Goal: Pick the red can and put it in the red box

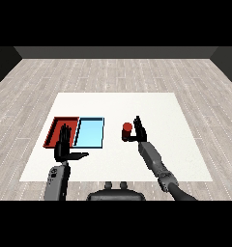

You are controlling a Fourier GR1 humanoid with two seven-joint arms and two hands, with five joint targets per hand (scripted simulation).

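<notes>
The red can (127,130) stands upright on the white table, right of the two trays. My right hand (138,131) is just to its right, thumb reaching toward the can's base and fingers pointing up; the fingers are straight and not wrapped round it. The red tray (56,126) lies at the left with the light blue tray (90,133) beside it. My left hand (64,147) hovers open over the near edge of the red tray, fingers up and thumb out to the right.
The white table (152,106) stretches wide behind and to the right of the can. Both trays hold nothing. Grey wooden floor surrounds the table.
</notes>
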